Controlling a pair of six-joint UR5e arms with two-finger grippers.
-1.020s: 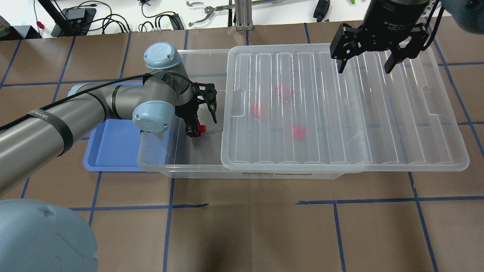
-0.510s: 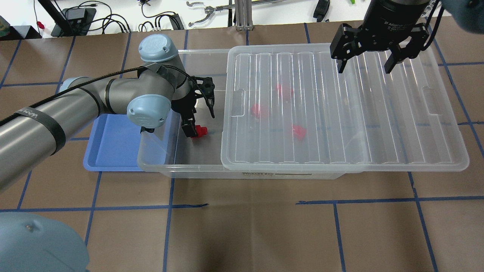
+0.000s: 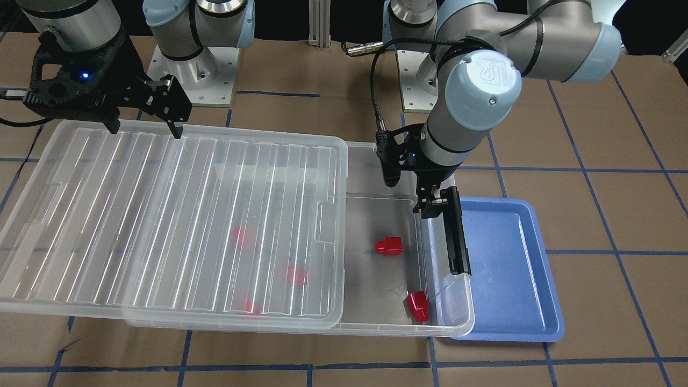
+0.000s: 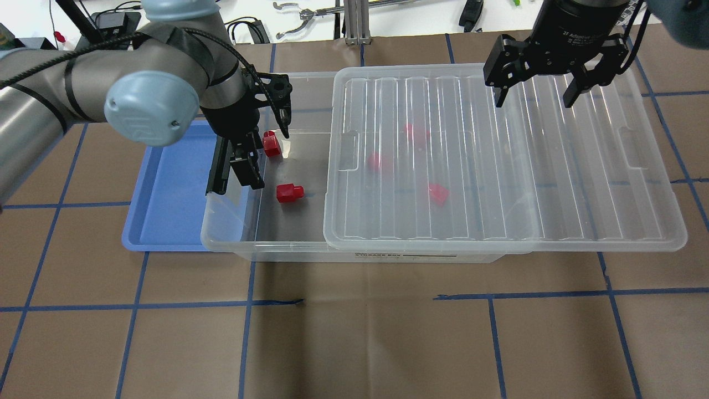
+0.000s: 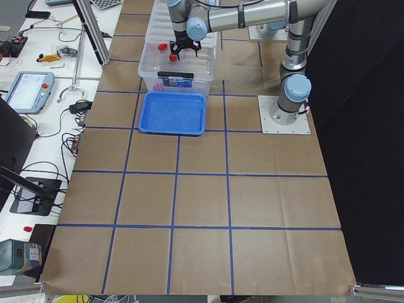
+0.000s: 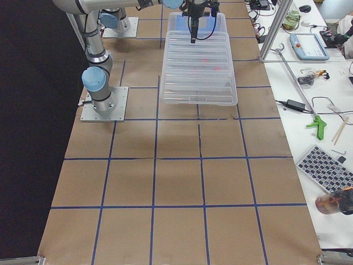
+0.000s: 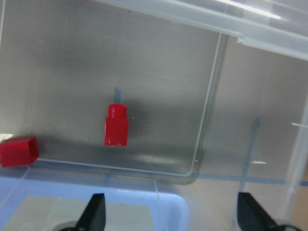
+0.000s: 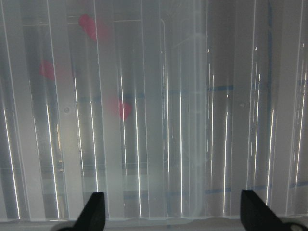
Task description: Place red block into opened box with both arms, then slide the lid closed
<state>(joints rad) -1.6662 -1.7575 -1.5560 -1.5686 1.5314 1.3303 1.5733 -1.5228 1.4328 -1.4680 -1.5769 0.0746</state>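
A red block (image 4: 289, 192) (image 3: 388, 245) (image 7: 116, 126) lies alone on the floor of the clear box (image 4: 288, 252) (image 3: 387, 325), in its uncovered end. My left gripper (image 4: 268, 158) (image 3: 408, 193) (image 7: 172, 216) hangs open and empty above that end, near the box's short wall with the black clip bar (image 3: 457, 236). A second red block (image 4: 271, 144) (image 3: 417, 306) (image 7: 18, 151) rests in the corner. Three more show blurred under the ridged lid (image 4: 554, 166) (image 3: 134, 215), which covers the rest of the box and overhangs it. My right gripper (image 4: 534, 100) (image 3: 145, 129) (image 8: 173, 216) is open high above the lid's far edge.
A blue tray (image 4: 166, 210) (image 3: 510, 269) lies against the box's open end, under my left arm. Cables and tools sit on the white bench beyond the table's far edge. Brown table surface with blue tape lines (image 4: 487, 296) stretches in front of the box.
My left gripper has let go of the red block, which now lies on the box floor, and has risen and drawn back toward the far left. The right arm and lid have not moved.
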